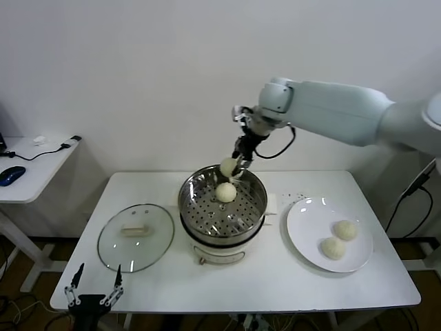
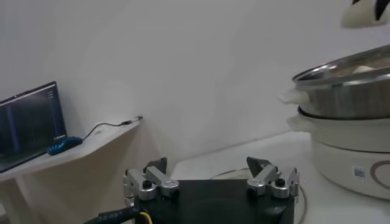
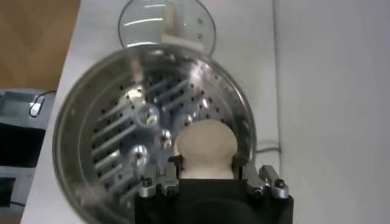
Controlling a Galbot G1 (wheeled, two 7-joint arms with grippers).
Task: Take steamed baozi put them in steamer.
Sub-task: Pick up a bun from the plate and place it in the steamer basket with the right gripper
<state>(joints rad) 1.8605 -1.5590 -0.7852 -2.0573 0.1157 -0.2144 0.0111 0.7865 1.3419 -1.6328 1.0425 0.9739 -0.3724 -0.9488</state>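
The steamer (image 1: 200, 214) stands at the table's middle, a shiny steel pot with a perforated tray on a cream base. One baozi (image 1: 226, 192) lies on the tray toward the back. My right gripper (image 1: 236, 169) is shut on a second baozi (image 1: 229, 166) and holds it above the steamer's far side. In the right wrist view this baozi (image 3: 205, 145) sits between the fingers (image 3: 172, 165) over the tray (image 3: 116, 134). Two more baozi (image 1: 346, 229) (image 1: 333, 247) lie on the white plate (image 1: 303, 227). My left gripper (image 1: 93, 283) is open and parked off the table's front left corner.
The round glass lid (image 1: 136, 236) lies flat to the left of the steamer, also seen in the right wrist view (image 3: 164, 21). The left wrist view shows its open gripper (image 2: 210, 173) and the steamer's side (image 2: 347, 91). A side desk (image 1: 27, 172) stands at the far left.
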